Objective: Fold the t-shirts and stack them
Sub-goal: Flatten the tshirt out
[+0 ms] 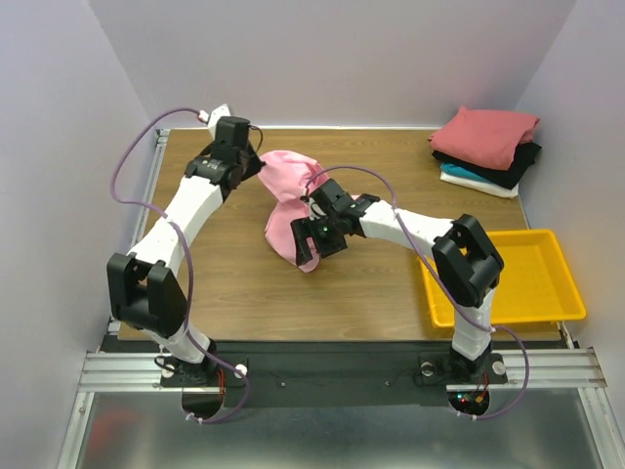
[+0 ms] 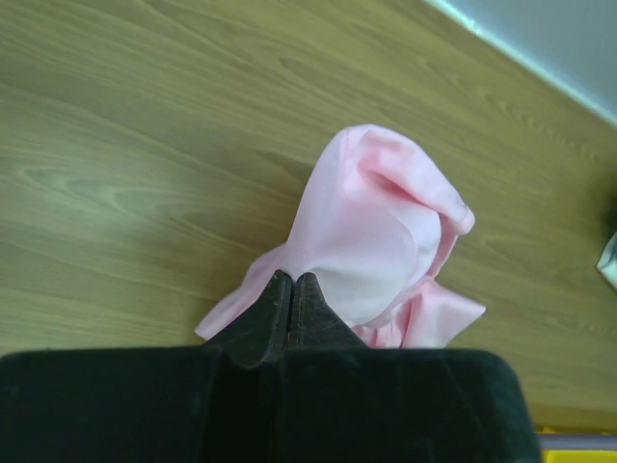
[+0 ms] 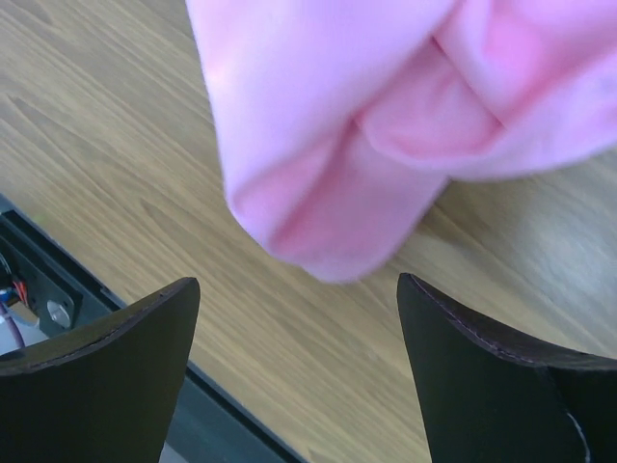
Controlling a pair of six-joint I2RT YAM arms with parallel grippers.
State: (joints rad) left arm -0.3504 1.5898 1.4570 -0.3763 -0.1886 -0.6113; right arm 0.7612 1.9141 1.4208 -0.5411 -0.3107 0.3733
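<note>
- Pink t-shirt [image 1: 285,210]: soft cloth, matt, fine smooth weave, lying in rounded folds.
- Stacked t-shirts [image 1: 486,142]: matt cloth in every layer.
- Tabletop [image 1: 371,283]: wood-grain surface, smooth, with a faint sheen.
- Tray [image 1: 537,274]: yellow plastic, smooth, slightly glossy.
- Left gripper [image 2: 292,282] and right gripper [image 3: 297,289]: black, matt, finely textured, plastic-looking.
- Arms [image 1: 195,210]: white shells, smooth and semi-gloss; the joints are matt black.
- Rail [image 1: 342,366]: bare metal, brushed, with a dull shine.
- Cable [image 1: 122,171]: purple sheath, smooth.
</note>
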